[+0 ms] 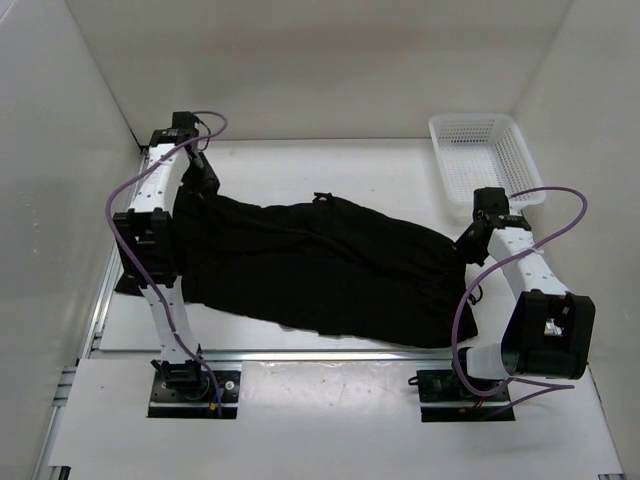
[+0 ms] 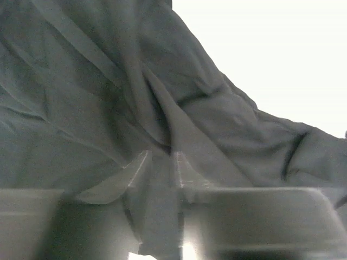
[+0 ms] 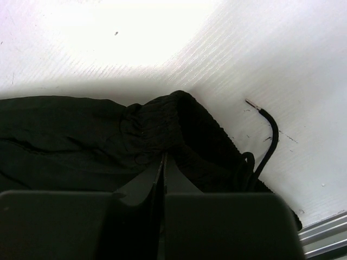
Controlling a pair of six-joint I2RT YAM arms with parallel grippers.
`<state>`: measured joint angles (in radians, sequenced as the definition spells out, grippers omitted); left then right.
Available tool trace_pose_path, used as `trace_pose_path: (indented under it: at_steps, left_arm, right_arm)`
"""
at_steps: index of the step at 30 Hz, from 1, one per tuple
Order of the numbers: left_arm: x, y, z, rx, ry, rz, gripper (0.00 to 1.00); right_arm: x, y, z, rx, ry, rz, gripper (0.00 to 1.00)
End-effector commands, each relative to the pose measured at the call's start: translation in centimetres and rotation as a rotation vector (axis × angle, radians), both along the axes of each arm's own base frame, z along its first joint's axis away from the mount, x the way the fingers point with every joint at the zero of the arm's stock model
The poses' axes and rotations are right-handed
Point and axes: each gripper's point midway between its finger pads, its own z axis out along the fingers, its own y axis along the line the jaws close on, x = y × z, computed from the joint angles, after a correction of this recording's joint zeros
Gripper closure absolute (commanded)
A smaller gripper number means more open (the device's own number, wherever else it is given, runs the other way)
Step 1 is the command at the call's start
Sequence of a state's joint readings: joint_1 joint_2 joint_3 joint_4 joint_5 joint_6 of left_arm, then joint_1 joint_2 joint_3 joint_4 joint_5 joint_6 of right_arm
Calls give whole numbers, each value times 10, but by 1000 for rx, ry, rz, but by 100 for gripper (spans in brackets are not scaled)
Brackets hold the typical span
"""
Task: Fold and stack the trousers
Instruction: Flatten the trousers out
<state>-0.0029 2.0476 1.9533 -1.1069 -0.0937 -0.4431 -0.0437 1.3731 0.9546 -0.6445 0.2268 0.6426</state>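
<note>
Nearest, close to the right edge of the bench (image 1: 400,165), the right pincer (image 1: 468,240) sat low with its jaws together on the ribbed waistband (image 3: 173,122). In the right wrist view the cloth bunched right at the fingertips, so it looked clamped on that band. The drawstring (image 3: 269,135) trailed loose on the white surface just beside it. A grip there probably served to anchor the heavy top end of the garment.

The trousers (image 1: 320,265) lay spread in a long slant across the middle of the bench, from that right-edge grip toward the far left corner. They were rumpled and not yet folded.

Toward the far left corner, the left pincer (image 1: 203,178) was opening over a ridge of cloth. In the left wrist view a fold ran down between its fingers (image 2: 187,176), and the fabric rose in taut creases from it. Holding both ends would likely let the arms stretch the garment straight before a first fold.

Farthest, in the far right corner, a white mesh basket (image 1: 442,160) stood apart from the cloth.
</note>
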Motion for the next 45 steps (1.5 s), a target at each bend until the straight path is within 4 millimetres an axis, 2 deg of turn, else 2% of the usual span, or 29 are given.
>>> trace_pose_path:
  at_steps: [1,2,4,5,6,7,9,10,11,13,14,17,18,19,20,21,22,23,24,29,33,35,38,40,41,42,43,44,45]
  left_arm:
    - [3,36,-10,-27,37,113,46]
    - [4,38,-19,-89,55,138,19]
    - [15,56,-30,-142,37,173,6]
    - [19,58,-47,-138,65,187,6]
    - [33,66,-40,-109,28,196,6]
    - [33,71,-61,-85,84,209,6]
    - [52,77,-55,-63,50,196,6]
    - [56,78,-58,-63,53,196,6]
    - [58,78,-73,-65,82,197,7]
    - [72,69,-71,-100,47,172,9]
    - [75,66,-81,-119,59,165,15]
    - [79,56,-81,-144,48,145,40]
    - [81,57,-66,-141,12,142,81]
    - [80,57,-60,-140,4,142,90]
    - [80,57,-49,-139,-17,140,90]
    - [83,59,-22,-126,-78,140,90]
    - [82,62,-7,-104,-106,147,90]
    - [84,65,15,-88,-156,151,90]
    - [82,67,52,-71,-230,154,90]
    - [73,86,159,-57,-478,157,90]
    - [69,96,189,-98,-559,145,90]
    - [72,93,193,-103,-580,121,90]
    - [82,101,179,-128,-573,118,90]
    - [87,108,154,-159,-532,121,90]
    - [96,104,127,-192,-484,98,45]
    - [96,109,105,-218,-434,108,22]
    - [94,113,88,-243,-390,119,16]
    - [93,114,56,-282,-315,129,12]
    - [88,115,49,-306,-285,133,10]
  right_arm:
    - [7,-7,21,-37,-50,2,100]
    - [7,-5,21,-28,-51,6,100]
    - [7,-5,21,-32,-49,15,100]
    - [7,-5,21,-32,-49,15,100]
    - [7,-5,21,-32,-49,15,100]
    - [7,-5,21,-32,-49,15,100]
    - [7,-6,18,-35,-36,23,100]
    - [9,-4,21,-28,-46,27,100]
    - [9,-4,17,-27,-34,27,100]
    - [12,-4,17,-27,-31,27,100]
    - [12,-4,17,-27,-31,27,100]
    - [12,-7,17,-26,-22,18,100]
    - [12,-7,17,-26,-21,18,100]
    - [12,-7,19,-26,-21,18,100]
    - [12,-7,19,-26,-21,18,100]
    - [10,-7,18,-26,-12,18,100]
    - [10,-9,21,-36,-21,13,100]
    - [10,-9,24,-37,-33,13,100]
    - [9,-12,27,-37,-42,1,100]
    - [12,-23,50,-37,-117,-36,100]
    - [14,-35,74,-45,-172,-72,100]
    - [18,-38,82,-41,-196,-81,100]
    - [19,-43,87,-36,-209,-97,100]
    - [25,-44,84,-35,-203,-97,100]
    - [28,-41,82,-14,-206,-84,100]
    - [29,-41,75,-11,-183,-84,99]
    - [30,-41,70,-9,-168,-84,94]
    - [28,-40,66,-6,-147,-84,81]
    - [28,-40,66,-6,-146,-84,68]
